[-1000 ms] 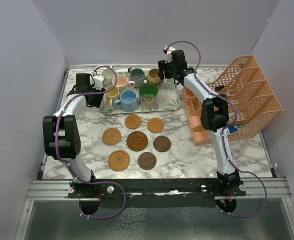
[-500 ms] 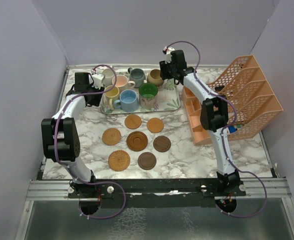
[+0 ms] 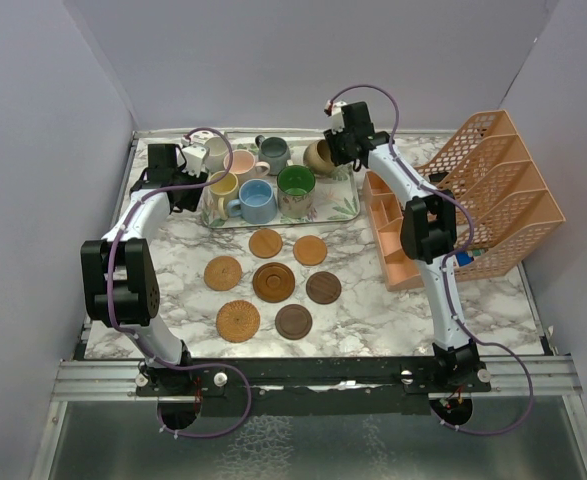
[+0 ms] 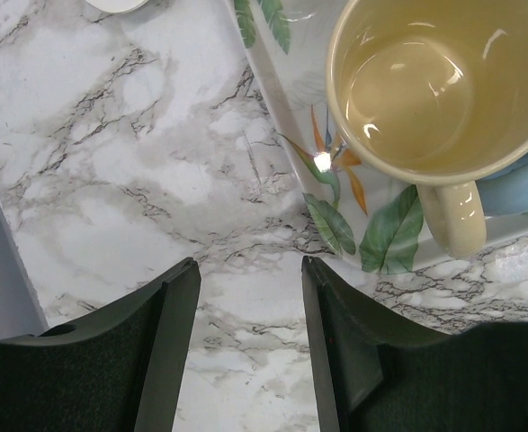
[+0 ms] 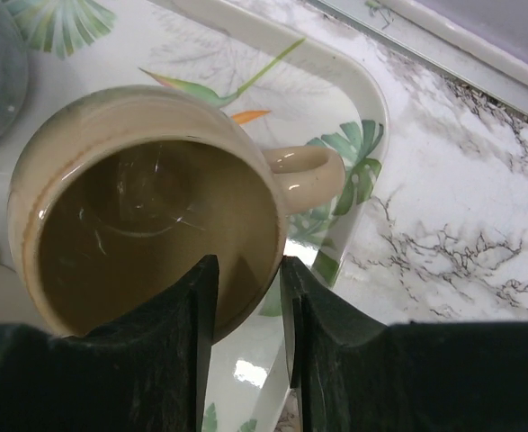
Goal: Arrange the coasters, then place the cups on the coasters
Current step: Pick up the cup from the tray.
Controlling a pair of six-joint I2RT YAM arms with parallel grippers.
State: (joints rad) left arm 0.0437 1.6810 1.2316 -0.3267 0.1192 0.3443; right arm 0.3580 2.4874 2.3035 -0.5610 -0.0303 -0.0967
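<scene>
A white marble table (image 3: 373,300) sits inside plain grey walls.

From above, seven flat round coasters (image 3: 273,281), tan to dark brown, lie in a ring near the middle of the table, with one in the centre. None has a cup on it. Behind them, a leaf-patterned rectangular tray (image 3: 345,212) holds the small ceramic cups (image 3: 258,200). An orange mesh file rack (image 3: 493,195) stands at the right. The left gripper (image 3: 181,192) hangs at the tray's left side. The right gripper (image 3: 330,152) is at the tray's far right corner.

In the left wrist view, the left gripper (image 4: 248,270) has its fingers apart with only bare marble between them. The pale yellow cup (image 4: 425,90) sits just beside it on the tray (image 4: 277,108).

In the right wrist view, the right gripper (image 5: 247,265) is closing on the wall of the round tan cup (image 5: 147,216). One finger is inside the cup and one is outside. The tan cup is at the corner of the tray (image 5: 362,99), with its handle pointing right.

The coasters look arranged, so I think the cup step is starting. Next, the tan cup needs a straight lift over the tray rim. Then it needs a level carry to an empty coaster, where it should be set down in the middle.
</scene>
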